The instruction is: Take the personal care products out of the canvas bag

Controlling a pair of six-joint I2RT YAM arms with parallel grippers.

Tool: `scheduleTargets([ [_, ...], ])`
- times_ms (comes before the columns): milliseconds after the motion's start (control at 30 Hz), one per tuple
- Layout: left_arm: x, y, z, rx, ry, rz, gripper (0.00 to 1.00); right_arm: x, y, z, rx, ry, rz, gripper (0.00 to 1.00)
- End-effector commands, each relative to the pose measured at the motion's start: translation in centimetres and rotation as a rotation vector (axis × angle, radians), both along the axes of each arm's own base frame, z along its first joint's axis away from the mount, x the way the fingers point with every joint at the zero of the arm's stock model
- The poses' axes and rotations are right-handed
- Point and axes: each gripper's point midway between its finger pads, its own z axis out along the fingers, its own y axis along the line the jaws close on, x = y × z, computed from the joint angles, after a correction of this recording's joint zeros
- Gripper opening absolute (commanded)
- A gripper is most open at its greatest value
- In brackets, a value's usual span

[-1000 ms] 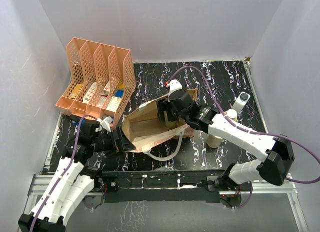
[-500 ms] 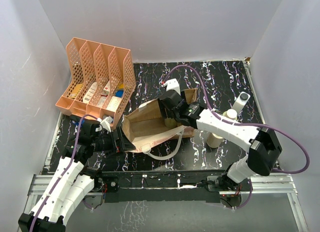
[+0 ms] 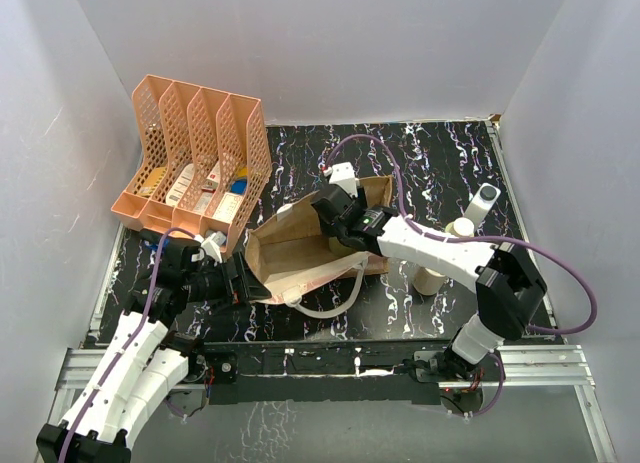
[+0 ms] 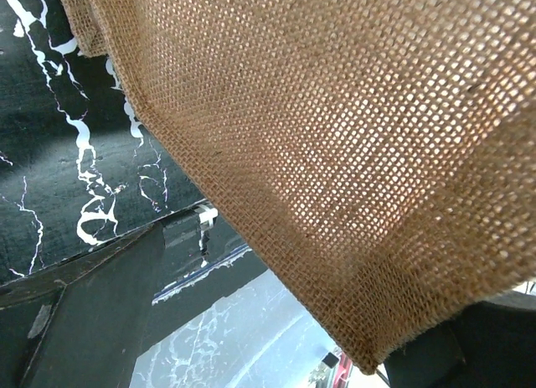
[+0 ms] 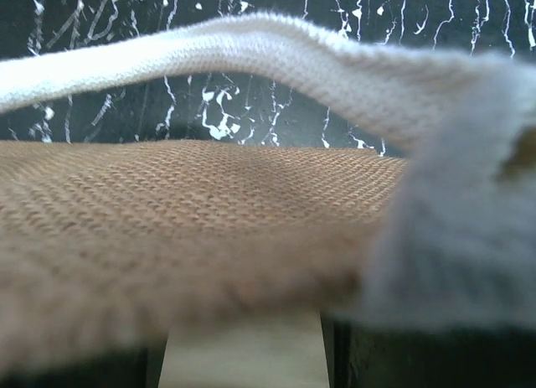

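The tan canvas bag (image 3: 290,251) lies open on the black marbled table (image 3: 440,163). My right gripper (image 3: 338,241) reaches inside its mouth. In the right wrist view a cream-coloured bottle (image 5: 243,350) fills the gap between the two dark fingers, under the bag's weave (image 5: 167,220) and a white handle (image 5: 251,44). My left gripper (image 3: 245,281) sits at the bag's left corner. Its jaws stand wide, and the burlap edge (image 4: 335,153) hangs between them unpinched. Two personal care products stand right of the bag: a slim white-grey bottle (image 3: 484,203) and a capped beige bottle (image 3: 461,228).
An orange mesh file rack (image 3: 195,153) with small boxes stands at the back left, close to the bag. The bag's white loop handle (image 3: 335,305) trails onto the table in front. White walls enclose the table on three sides.
The right gripper has moved left and deeper into the bag, and its jaws have narrowed around the cream bottle. The left arm and the bag have stayed put.
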Motion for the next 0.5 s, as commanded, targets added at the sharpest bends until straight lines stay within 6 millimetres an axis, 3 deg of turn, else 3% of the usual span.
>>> scheduleTargets([
  [0,-0.1,0.3,0.3,0.023,-0.004,-0.003,0.94,1.0,0.3,0.2,0.028,-0.035,-0.053,0.55],
  [333,0.0,0.4,0.3,0.033,0.005,-0.006,0.94,1.4,0.2,-0.6,0.018,-0.053,-0.062,0.57],
  [467,-0.2,0.4,0.1,0.035,0.011,-0.005,0.94,1.6,0.4,-1.1,0.004,-0.049,-0.056,0.62],
])
